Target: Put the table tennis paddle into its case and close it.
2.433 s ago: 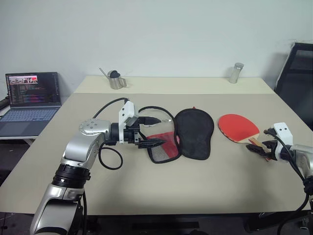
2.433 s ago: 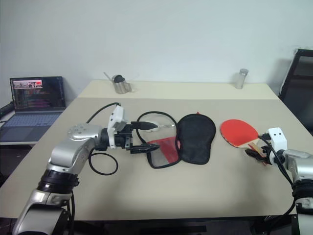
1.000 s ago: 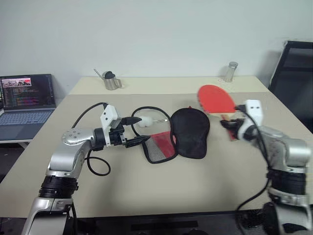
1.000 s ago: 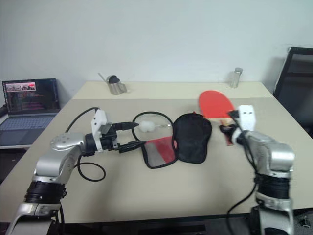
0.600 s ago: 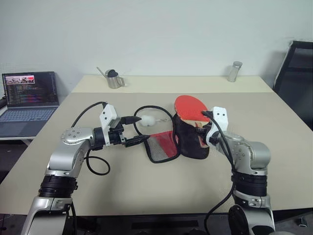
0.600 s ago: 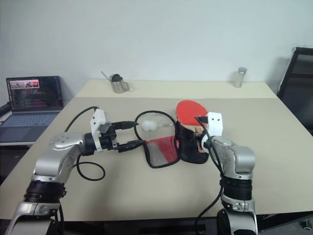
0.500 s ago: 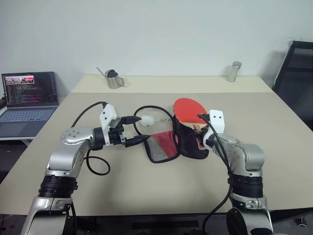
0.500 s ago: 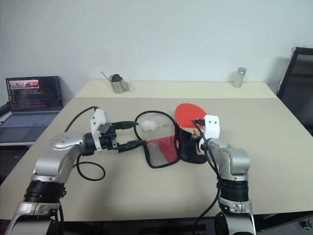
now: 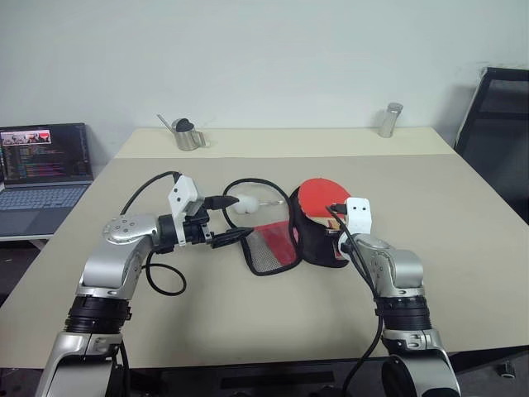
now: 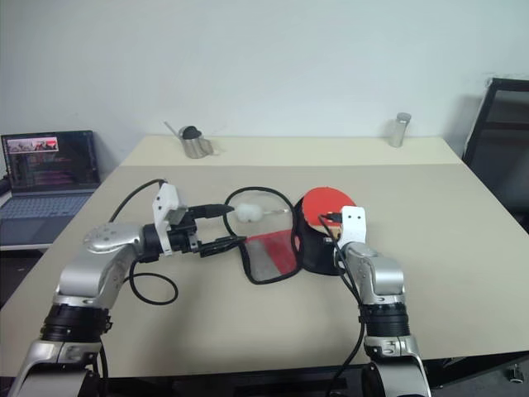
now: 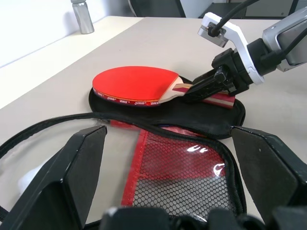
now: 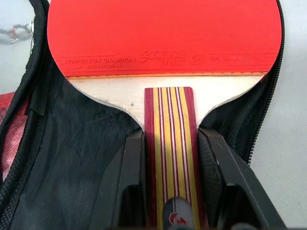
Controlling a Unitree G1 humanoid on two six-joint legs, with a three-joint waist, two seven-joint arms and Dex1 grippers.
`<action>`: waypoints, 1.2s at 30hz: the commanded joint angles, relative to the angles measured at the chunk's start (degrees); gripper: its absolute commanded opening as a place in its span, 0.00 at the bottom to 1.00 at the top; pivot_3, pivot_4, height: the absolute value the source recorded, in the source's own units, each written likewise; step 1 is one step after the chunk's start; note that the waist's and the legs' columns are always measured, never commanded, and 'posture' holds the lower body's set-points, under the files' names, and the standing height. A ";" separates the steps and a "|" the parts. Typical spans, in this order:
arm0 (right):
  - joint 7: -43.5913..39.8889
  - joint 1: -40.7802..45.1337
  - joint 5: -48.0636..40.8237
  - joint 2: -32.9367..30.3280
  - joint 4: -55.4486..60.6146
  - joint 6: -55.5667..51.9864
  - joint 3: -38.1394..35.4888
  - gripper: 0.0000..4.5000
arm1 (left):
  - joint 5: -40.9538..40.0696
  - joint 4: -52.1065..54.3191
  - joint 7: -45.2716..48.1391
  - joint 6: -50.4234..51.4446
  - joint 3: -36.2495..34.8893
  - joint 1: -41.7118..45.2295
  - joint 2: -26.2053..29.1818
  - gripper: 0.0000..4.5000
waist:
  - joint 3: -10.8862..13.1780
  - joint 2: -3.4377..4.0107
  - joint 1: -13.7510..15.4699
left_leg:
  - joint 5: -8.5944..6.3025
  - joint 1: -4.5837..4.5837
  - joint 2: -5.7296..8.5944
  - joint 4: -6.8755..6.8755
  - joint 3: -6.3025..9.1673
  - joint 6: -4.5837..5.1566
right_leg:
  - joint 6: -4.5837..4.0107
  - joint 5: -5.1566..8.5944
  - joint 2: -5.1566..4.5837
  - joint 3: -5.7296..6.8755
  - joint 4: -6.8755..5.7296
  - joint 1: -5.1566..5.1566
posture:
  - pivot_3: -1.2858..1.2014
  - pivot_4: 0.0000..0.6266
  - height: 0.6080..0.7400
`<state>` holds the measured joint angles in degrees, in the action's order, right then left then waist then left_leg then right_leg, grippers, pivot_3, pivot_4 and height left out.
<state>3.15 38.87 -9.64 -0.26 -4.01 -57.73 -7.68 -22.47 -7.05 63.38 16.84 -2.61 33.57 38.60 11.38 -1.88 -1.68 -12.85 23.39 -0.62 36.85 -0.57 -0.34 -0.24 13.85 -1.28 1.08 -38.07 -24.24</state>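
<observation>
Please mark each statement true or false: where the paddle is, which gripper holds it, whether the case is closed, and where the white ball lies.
1. The right gripper holds the table tennis paddle by its handle. True.
2. The paddle is over the black half of the case. True.
3. The case is zipped closed. False: it lies open, its red mesh flap spread out beside the black half.
4. The left gripper grips the paddle. False: its fingers are open by the flap's edge.
5. The white ball is inside the case. False: it lies on the table behind the case.
</observation>
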 commanded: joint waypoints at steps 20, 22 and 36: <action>-0.67 -1.57 -1.69 2.88 14.18 -7.24 3.84 0.99 | 0.28 1.10 -1.06 -1.54 -0.84 1.00 -0.70 1.00 | -0.01 -0.01 -0.02 | 0.00 0.00 0.00 0.00 0.02 0.00 | 0.00 0.00 0.00 0.00 -0.01 0.00 | 0.52 0.24 1.00; -1.15 -2.14 -2.70 2.90 17.49 -9.88 3.09 0.99 | 0.31 1.09 -1.27 -1.61 -0.97 0.68 -0.77 1.00 | -0.01 -0.01 -0.02 | 0.00 0.00 0.00 0.00 0.02 0.00 | 0.00 0.00 0.00 0.00 -0.01 0.00 | 0.52 0.24 1.00; -4.78 -7.42 0.07 -2.75 14.70 -2.76 8.51 0.99 | 0.97 -0.26 -1.36 -2.83 -0.38 1.23 -1.53 1.00 | -0.04 -0.06 -0.06 | 0.00 -0.02 -0.03 0.01 0.03 0.00 | 0.13 0.08 0.02 0.02 -0.01 0.01 | 0.52 0.24 1.00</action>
<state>-1.16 31.57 -10.16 -2.89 10.84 -63.53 -0.33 -21.38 -7.70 61.96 14.88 -2.57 33.83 37.18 11.34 -1.94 -1.73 -12.85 23.38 -0.64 36.86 -0.55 -0.33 -0.06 13.96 -1.26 1.09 -38.08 -24.23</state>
